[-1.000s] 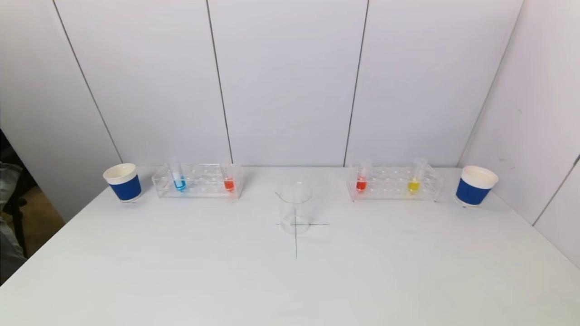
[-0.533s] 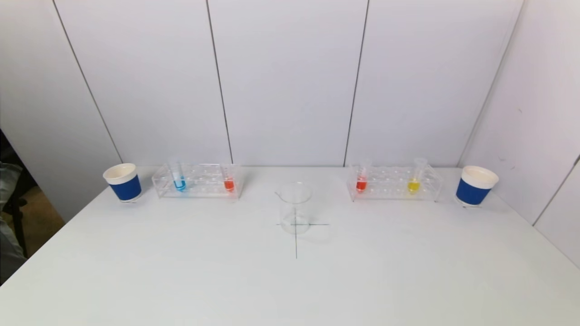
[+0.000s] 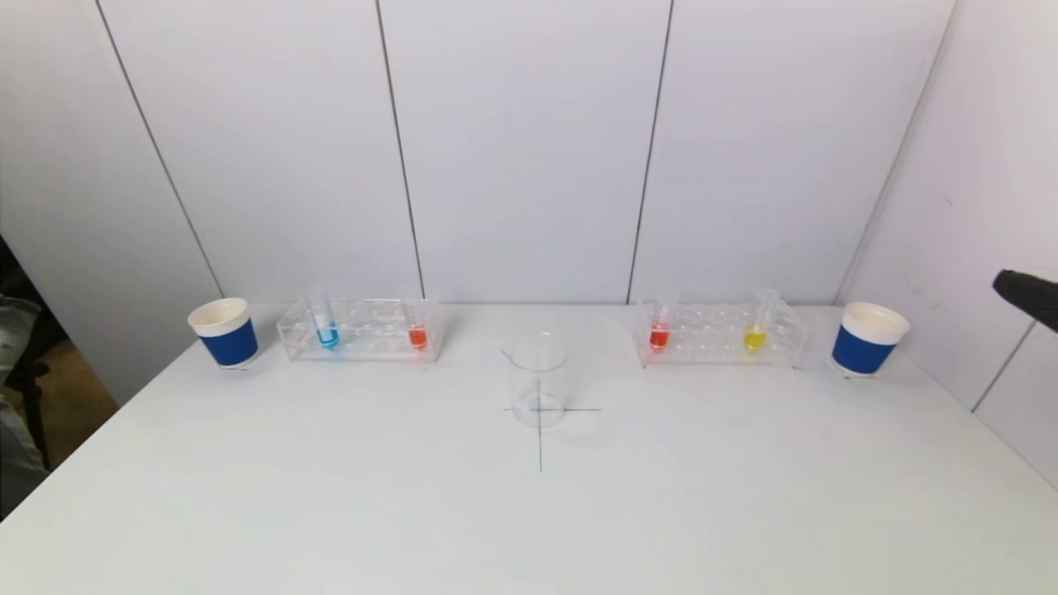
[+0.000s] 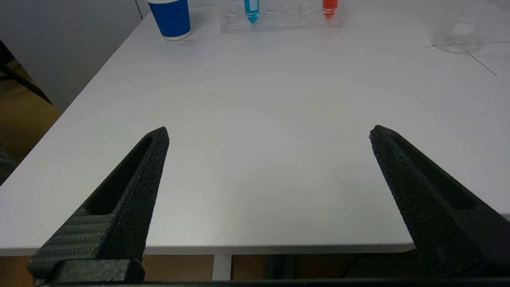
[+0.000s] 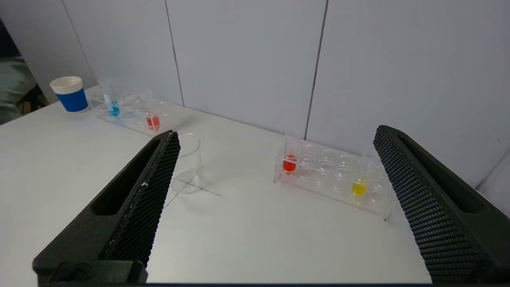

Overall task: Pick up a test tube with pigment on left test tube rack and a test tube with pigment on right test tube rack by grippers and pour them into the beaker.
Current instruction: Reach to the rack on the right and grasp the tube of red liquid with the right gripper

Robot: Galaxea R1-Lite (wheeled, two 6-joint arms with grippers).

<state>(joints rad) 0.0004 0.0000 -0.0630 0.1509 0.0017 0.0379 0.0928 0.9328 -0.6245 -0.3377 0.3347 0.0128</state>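
Note:
A clear left rack (image 3: 364,343) holds a blue-pigment test tube (image 3: 326,332) and an orange-red one (image 3: 417,335). The right rack (image 3: 717,345) holds a red tube (image 3: 659,335) and a yellow tube (image 3: 754,337). An empty glass beaker (image 3: 538,380) stands on a drawn cross between them. My left gripper (image 4: 269,131) hovers open and empty over the table's near edge, far from the blue tube (image 4: 251,8). My right gripper (image 5: 277,133) is open and empty, raised at the right, facing the red tube (image 5: 289,162) and yellow tube (image 5: 359,187). One of its fingers (image 3: 1027,295) shows at the head view's right edge.
A blue-sleeved paper cup (image 3: 225,332) stands left of the left rack, and another cup (image 3: 866,339) stands right of the right rack. White wall panels close the back and right side. The table's front edge (image 4: 255,248) lies just under the left gripper.
A dark part of my right gripper has come into the head view at the right edge. Racks, tubes, beaker and cups have not moved.

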